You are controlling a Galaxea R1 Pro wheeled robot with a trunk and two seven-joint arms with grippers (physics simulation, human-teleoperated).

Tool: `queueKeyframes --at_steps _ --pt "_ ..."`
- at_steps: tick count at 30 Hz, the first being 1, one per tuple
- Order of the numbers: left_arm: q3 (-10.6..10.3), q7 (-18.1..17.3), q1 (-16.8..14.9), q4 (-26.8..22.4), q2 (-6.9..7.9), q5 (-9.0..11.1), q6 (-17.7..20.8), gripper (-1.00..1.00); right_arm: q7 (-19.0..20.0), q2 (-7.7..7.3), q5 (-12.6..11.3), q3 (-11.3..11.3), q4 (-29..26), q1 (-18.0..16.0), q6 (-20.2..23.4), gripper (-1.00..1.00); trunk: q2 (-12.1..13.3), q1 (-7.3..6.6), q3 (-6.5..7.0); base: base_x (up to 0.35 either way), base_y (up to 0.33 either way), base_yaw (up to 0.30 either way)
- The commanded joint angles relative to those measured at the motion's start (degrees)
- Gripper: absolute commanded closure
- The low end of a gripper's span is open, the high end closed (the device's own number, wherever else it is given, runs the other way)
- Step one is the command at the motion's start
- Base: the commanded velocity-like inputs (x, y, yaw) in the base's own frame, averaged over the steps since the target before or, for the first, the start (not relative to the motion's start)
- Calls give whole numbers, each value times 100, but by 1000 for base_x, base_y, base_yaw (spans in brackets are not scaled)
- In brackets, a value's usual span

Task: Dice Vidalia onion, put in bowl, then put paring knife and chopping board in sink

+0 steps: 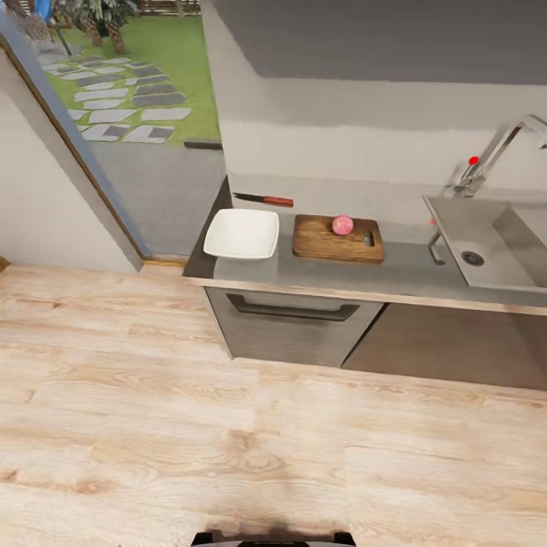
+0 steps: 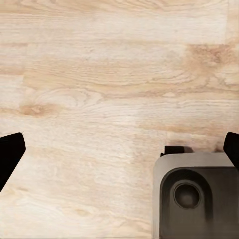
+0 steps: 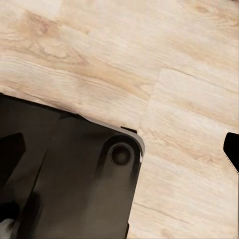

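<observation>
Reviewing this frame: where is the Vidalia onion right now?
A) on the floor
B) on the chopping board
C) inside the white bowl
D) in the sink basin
B: in the head view the Vidalia onion sits on the chopping board, right of the bowl and left of the sink.

One onion [image 1: 343, 224], one board [image 1: 338, 238], one bowl [image 1: 241, 234], one knife [image 1: 264, 200], one sink [image 1: 490, 241].

Vidalia onion [image 1: 343, 224]: pinkish red
chopping board [image 1: 327, 241]: brown wood
bowl [image 1: 241, 234]: shiny white
paring knife [image 1: 264, 199]: dark blade, red handle
countertop [image 1: 395, 270]: grey, pale edge strip
sink [image 1: 486, 232]: grey
tap knob [image 1: 474, 160]: red
floor [image 1: 190, 425]: light wood with wavy grain
</observation>
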Motion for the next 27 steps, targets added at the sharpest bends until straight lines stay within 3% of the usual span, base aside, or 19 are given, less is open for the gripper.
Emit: queueKeyframes --at_steps 1,21,27 --pt "-46 48 -5 15 -4 -14 -14 -100 3 8 61 -45 -9 1 -14 -100 -9 3 -10 0 -187 286" --pt "-46 48 -5 15 -14 -14 -14 -100 3 10 61 -45 7 1 -14 -100 -9 3 -66 0 -285 286" --pt "-46 48 -5 15 -6 -14 -8 -100 4 11 69 -37 -10 1 -16 -100 -9 3 -82 0 -48 266"
